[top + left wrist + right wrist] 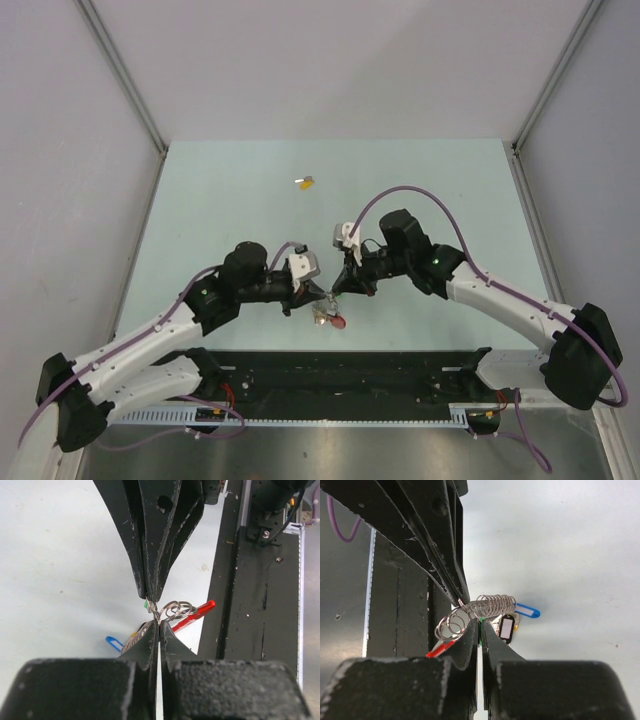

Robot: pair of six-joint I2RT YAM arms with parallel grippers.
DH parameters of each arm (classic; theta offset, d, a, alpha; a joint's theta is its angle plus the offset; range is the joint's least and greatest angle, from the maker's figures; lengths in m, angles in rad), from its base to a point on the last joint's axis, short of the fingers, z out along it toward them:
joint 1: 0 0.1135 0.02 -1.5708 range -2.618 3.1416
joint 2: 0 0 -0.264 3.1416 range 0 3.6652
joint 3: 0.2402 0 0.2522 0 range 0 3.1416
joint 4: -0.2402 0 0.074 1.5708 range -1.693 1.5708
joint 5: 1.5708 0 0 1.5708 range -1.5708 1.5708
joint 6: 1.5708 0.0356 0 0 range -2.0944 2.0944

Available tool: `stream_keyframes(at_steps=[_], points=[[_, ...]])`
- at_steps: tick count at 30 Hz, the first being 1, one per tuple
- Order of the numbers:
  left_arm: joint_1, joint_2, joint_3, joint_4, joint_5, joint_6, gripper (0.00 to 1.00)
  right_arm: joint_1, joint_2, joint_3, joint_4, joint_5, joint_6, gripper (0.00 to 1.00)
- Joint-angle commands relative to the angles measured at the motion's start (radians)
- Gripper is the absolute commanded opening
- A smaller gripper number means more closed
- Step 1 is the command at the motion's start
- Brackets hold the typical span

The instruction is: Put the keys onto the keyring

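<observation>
Silver wire rings, a stretched metal coil and a red band make up the keyring [492, 605]. Both arms meet right at it, over the pale green surface [420, 190]. The left tool [159, 624] is clenched, and its tips pinch a thin wire loop of the keyring at one end of the coil. The right tool [481, 626] is clenched too. A small piece of green shows between its fingertips, so it is grasping the green-headed key [146, 604], which sits just beside the keyring's rings. The tips of the two tools point at each other and nearly touch there.

A blue tag [527, 611] and a dark tag with a white window [507, 628] hang from the keyring on the opposite side of the coil from the red band. A black rail [400, 365] runs near the keyring, on the side of the arm bases. The yellow-headed key [305, 182] lies alone on the surface, well apart from the keyring, on the side away from the arm bases. The keyring is lifted off the surface.
</observation>
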Motion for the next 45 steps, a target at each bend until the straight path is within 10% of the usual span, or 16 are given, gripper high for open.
stream_keyframes(at_steps=[1, 29, 33, 45], points=[[-0.006, -0.063, -0.01, 0.017, -0.02, -0.003, 0.0, -0.031, -0.006, 0.031, -0.014, 0.052, 0.018, 0.0], [-0.02, -0.14, -0.171, 0.375, -0.058, -0.088, 0.02, -0.047, 0.036, 0.012, 0.067, 0.012, 0.087, 0.0], [-0.02, -0.157, -0.186, 0.329, -0.08, -0.1, 0.34, -0.047, 0.008, 0.011, 0.072, 0.047, 0.077, 0.0], [-0.001, -0.175, -0.031, 0.106, -0.412, -0.073, 0.83, -0.1, 0.026, 0.106, 0.052, 0.219, 0.052, 0.0]])
